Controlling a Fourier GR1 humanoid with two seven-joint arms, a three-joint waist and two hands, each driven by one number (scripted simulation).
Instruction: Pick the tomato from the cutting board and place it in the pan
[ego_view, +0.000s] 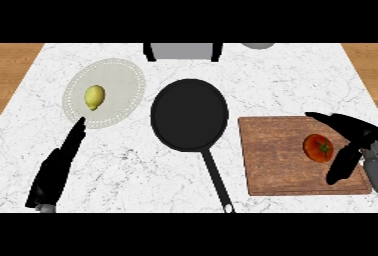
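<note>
The tomato (319, 148) sat on the right part of the wooden cutting board (280, 165), at the right of the marble tabletop (280, 85). The right hand (353, 135) arched over it, fingers and thumb spread around the tomato without closing. The black pan (189, 114) lay left of the board. The left hand (63, 160) rested straight-fingered, tips touching a plate (122, 85) holding a lemon (94, 97).

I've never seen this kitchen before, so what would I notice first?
Probably the red tomato on the wooden cutting board at the right, with the right robot hand curved around it, though not clearly gripping it yet. Next, the big black pan in the middle, its handle pointing toward you. At the left, a yellow lemon sits on a pale plate, with the left robot hand beside it.
</note>
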